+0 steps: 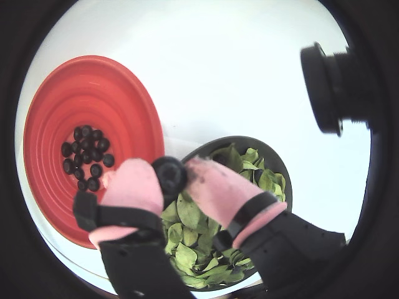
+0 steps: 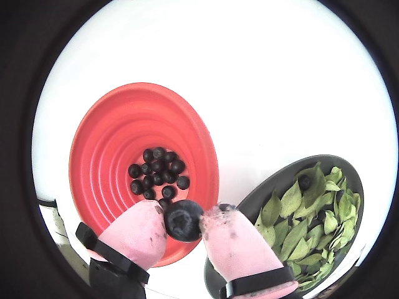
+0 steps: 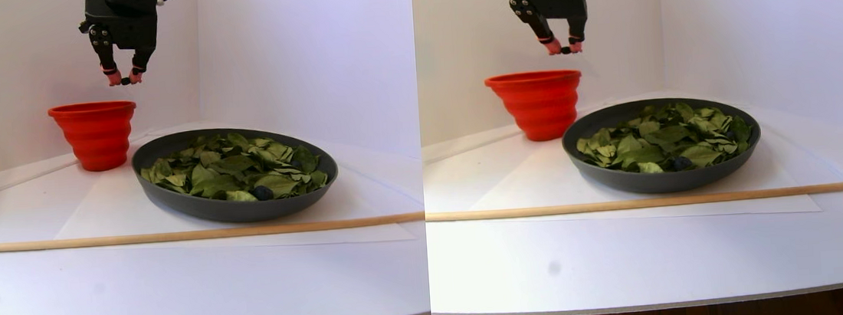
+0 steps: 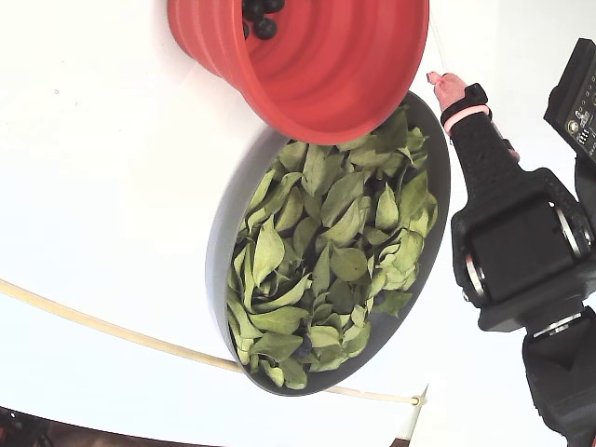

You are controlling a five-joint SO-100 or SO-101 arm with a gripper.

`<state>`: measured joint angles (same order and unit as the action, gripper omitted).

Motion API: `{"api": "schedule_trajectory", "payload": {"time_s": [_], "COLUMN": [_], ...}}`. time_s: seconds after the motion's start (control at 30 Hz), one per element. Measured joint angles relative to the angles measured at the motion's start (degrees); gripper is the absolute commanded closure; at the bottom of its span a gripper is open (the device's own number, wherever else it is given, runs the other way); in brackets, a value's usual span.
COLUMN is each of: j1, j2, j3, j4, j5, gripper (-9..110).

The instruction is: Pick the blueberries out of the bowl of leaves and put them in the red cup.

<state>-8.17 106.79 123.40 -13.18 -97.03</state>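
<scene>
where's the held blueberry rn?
Pinched in the pincer, the blueberry hangs over the red cup's near rim in a wrist view, bowl to its right.

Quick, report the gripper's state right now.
Gripper: closed on a blueberry, held in the air by the near rim of the red cup.

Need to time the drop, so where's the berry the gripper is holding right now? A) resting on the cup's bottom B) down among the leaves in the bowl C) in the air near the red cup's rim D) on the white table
C: the gripper pinches a blueberry by the red cup rim, and the stereo pair view shows it raised above the cup.
</scene>
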Motion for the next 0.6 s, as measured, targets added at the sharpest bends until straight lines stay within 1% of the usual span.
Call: {"api": "schedule_trajectory", "payload": {"time_s": [0.6], "j1": [-4.04], "j2": [0.0], "j3": [1.14], "j4": [-1.05], "j5": [0.88], "gripper": [92]}}
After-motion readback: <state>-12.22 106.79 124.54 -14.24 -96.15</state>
